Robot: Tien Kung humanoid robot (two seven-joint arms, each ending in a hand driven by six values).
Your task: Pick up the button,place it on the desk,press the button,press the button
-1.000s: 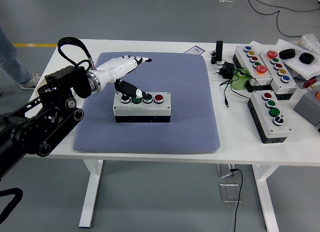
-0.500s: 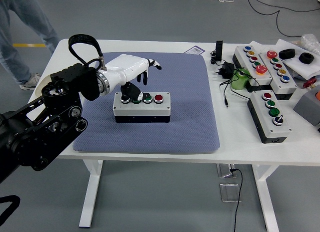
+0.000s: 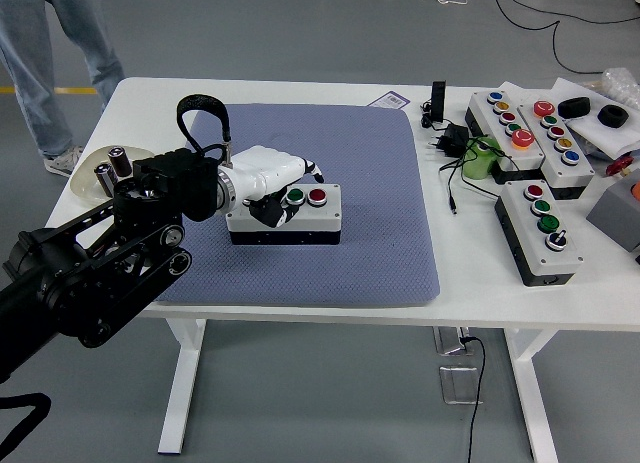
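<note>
My left hand (image 3: 268,179) lay curled over the button box (image 3: 296,216), gripping nothing; green button (image 3: 295,195) and red button (image 3: 317,195) sat just beyond my fingertips.

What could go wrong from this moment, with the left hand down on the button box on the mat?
1. The left hand lies low over the left end of the button box, hiding the buttons there; its fingers might press two at once or the wrong one.
2. The box sits loose on the blue mat, so a sideways push could slide or tip it.
3. The hand's fingers reach close to the green button, which may get pressed by accident.
</note>
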